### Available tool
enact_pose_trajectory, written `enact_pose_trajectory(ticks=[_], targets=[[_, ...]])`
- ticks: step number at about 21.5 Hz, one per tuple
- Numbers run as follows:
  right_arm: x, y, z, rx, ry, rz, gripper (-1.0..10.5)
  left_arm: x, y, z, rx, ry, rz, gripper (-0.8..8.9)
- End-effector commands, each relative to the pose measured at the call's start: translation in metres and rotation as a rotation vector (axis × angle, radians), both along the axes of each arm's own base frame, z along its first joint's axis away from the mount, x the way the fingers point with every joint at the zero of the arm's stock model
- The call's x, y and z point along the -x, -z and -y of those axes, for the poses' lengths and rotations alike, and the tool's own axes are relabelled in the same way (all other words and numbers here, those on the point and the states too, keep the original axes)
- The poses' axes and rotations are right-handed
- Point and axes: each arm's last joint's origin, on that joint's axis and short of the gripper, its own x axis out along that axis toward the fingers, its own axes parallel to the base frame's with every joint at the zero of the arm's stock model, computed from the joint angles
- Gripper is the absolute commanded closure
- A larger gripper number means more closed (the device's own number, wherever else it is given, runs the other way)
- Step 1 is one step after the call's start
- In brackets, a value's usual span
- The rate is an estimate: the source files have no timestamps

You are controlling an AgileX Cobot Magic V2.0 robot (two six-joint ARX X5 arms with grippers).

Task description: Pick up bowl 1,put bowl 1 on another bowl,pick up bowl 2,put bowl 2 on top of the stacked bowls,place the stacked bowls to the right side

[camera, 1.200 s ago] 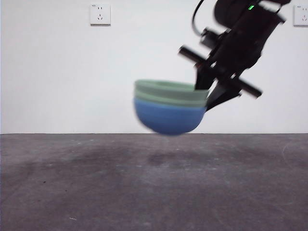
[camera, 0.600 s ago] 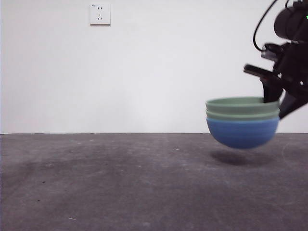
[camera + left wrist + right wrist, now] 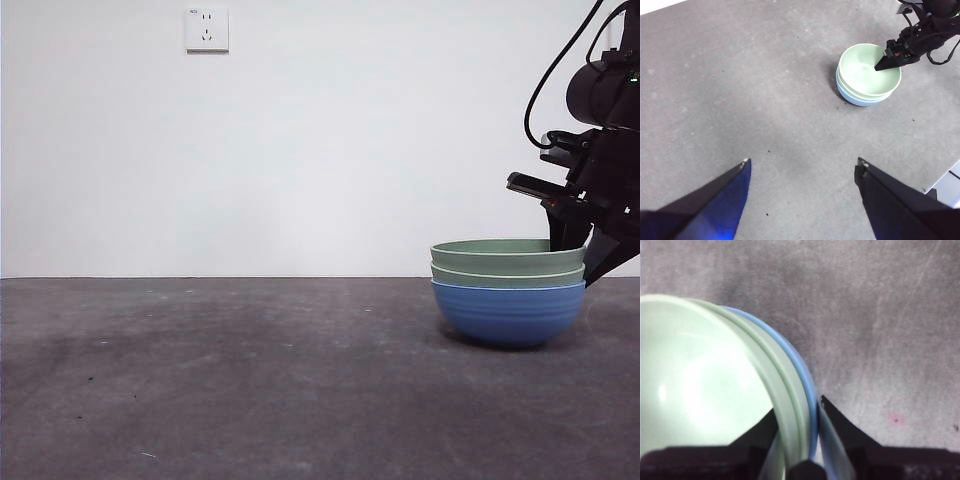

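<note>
The stacked bowls (image 3: 508,295) rest on the grey table at the right: a blue ribbed bowl (image 3: 508,315) at the bottom, with two pale green bowls (image 3: 508,256) nested in it. My right gripper (image 3: 573,250) is shut on the stack's right rim. In the right wrist view one jaw sits inside the top green bowl (image 3: 700,385) and the other outside the blue rim (image 3: 809,390), so the right gripper (image 3: 797,409) straddles the rim. My left gripper (image 3: 802,161) hangs open and empty high over the table, far from the stack (image 3: 869,75).
A wall socket (image 3: 207,30) is on the white wall behind. The table's far edge meets the wall just behind the bowls. In the left wrist view a pale edge (image 3: 946,186) borders the table beside the stack.
The right gripper has carried the stack to the right and downward. It hung in the air in both earlier frames and now sits on the table.
</note>
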Motion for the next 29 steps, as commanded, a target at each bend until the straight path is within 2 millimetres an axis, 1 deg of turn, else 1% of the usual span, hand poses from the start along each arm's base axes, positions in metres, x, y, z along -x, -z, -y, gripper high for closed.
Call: enact_pose_trajectory(ticks=[1, 5, 7, 9, 11, 12, 14, 17, 19, 22, 24, 27, 29], targets=[[0.000, 0.009, -0.001, 0.010, -0.014, -0.036, 7.3, -0.001, 0.000, 0.001, -0.003, 0.008, 0.014, 4.66], [-0.001, 0.009, -0.001, 0.005, -0.017, -0.033, 7.2, -0.001, 0.000, 0.001, -0.004, 0.008, 0.014, 4.66], [0.000, 0.005, -0.001, 0.003, -0.018, -0.017, 7.2, -0.001, 0.000, 0.001, -0.004, 0.008, 0.013, 4.66], [0.005, -0.008, -0.001, 0.002, -0.018, 0.011, 7.2, -0.001, 0.000, 0.001, -0.004, 0.008, 0.013, 4.67], [0.015, -0.028, 0.000, 0.008, -0.019, 0.044, 7.2, -0.001, 0.000, 0.001, -0.004, 0.008, 0.014, 4.67], [0.022, -0.039, 0.001, 0.010, -0.023, 0.057, 7.2, -0.001, 0.000, 0.001, -0.005, 0.009, 0.014, 4.67], [0.042, -0.064, 0.002, 0.009, -0.026, 0.075, 7.2, -0.001, 0.000, 0.001, -0.011, 0.015, 0.018, 4.67], [0.083, -0.103, 0.000, 0.010, -0.059, 0.098, 7.2, -0.001, 0.000, 0.001, -0.022, 0.029, 0.025, 4.68], [0.112, -0.121, -0.003, 0.013, -0.086, 0.100, 7.2, -0.001, 0.000, 0.001, -0.021, 0.032, 0.025, 4.68], [0.142, -0.137, -0.006, 0.014, -0.117, 0.095, 7.2, -0.001, 0.000, 0.002, -0.025, 0.041, 0.028, 4.69], [0.159, -0.143, -0.009, 0.016, -0.145, 0.085, 7.2, 0.000, 0.000, 0.002, -0.019, 0.071, 0.025, 4.70], [0.183, -0.151, -0.013, 0.017, -0.191, 0.074, 7.3, 0.001, 0.001, 0.003, 0.010, 0.119, 0.002, 4.72], [0.196, -0.155, -0.015, 0.016, -0.218, 0.075, 7.3, 0.002, 0.001, 0.003, 0.016, 0.131, -0.006, 4.80]])
